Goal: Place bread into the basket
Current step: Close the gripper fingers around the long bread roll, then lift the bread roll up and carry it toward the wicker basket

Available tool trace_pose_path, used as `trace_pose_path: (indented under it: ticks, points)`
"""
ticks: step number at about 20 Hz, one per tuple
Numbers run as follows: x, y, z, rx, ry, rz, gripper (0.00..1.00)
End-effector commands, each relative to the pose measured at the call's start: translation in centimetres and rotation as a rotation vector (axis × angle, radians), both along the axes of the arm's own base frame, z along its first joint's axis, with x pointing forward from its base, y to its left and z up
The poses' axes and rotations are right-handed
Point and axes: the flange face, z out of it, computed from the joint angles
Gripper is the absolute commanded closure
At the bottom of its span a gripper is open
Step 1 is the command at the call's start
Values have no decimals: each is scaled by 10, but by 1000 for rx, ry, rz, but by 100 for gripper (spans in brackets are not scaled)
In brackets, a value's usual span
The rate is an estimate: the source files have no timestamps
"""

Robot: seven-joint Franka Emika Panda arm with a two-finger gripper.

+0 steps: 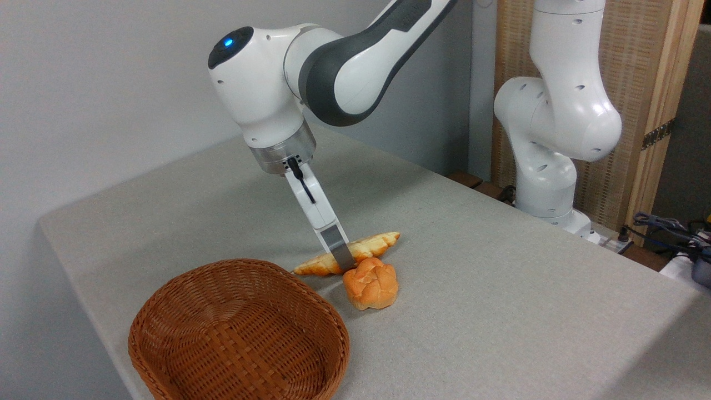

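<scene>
Wicker basket (239, 333) sits nearest, empty; beyond it the long bread (366, 248) lies on the table (500, 311), far side of a round roll (371, 283). Gripper (344, 260) finger crosses its middle; grip unclear

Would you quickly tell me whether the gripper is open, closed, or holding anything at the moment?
Gripper: down at the middle of the long bread; only one finger shows, so open or closed, or holding anything, cannot be told.

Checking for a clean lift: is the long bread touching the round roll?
Cannot tell. In the camera view the bread lies right behind the round roll, and the gripper fingers cover where they would meet.
</scene>
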Motion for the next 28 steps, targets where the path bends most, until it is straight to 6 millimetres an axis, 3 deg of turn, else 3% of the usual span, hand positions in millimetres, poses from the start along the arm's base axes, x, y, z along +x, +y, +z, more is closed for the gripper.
trace_pose_path:
  ticks: [1, 2, 3, 9, 12, 25, 28]
  points:
    - [-2, -1, 0, -8, 0, -21, 46]
    - [-2, -1, 0, -8, 0, -21, 55]
    - [-1, -1, 1, -8, -2, -19, 57]
    - [-1, 0, 1, -11, -1, -31, 58]
    - [1, 5, 2, -20, -3, -16, 80]
    - [3, 6, 8, -24, -16, -11, 80]
    - [6, 4, 20, -30, -42, -12, 79]
